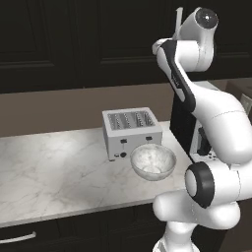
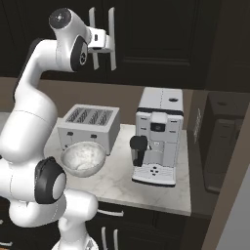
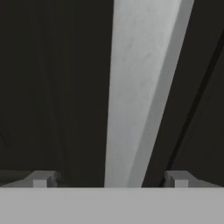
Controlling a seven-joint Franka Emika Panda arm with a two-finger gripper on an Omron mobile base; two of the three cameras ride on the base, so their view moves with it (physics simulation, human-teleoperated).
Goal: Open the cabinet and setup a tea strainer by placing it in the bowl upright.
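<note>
Hand view looks straight along the gripper (image 3: pixel 107 179) at a silver bar handle (image 3: pixel 140 87) on the dark cabinet (image 3: pixel 52 87); the bar runs up between the two finger tips (image 3: pixel 41 179), which stand wide apart on either side of it and, as far as this view tells, touch nothing; the jaws are spread to their full width and hold nothing; in the right base view the hand (image 2: pixel 100 40) is raised to the cabinet's two vertical handles, reaching at the left handle (image 2: pixel 92 36) with the right handle (image 2: pixel 113 38) just beside it; both doors look shut, so the step in hand is the first one, taking hold of a handle to open the cabinet; the tea strainer can't be made out, and I judge it is behind the closed doors; the frosted glass bowl (image 1: pixel 153 161) waits on the marble counter (image 1: pixel 54 167), just in front of the toaster (image 1: pixel 131 132), with the coffee machine (image 2: pixel 157 136) off to one side; the next move calls for closing the fingers squarely on the bar, then pulling along the door's arc rather than straight back, so the grip does not slip off the smooth metal.
</note>
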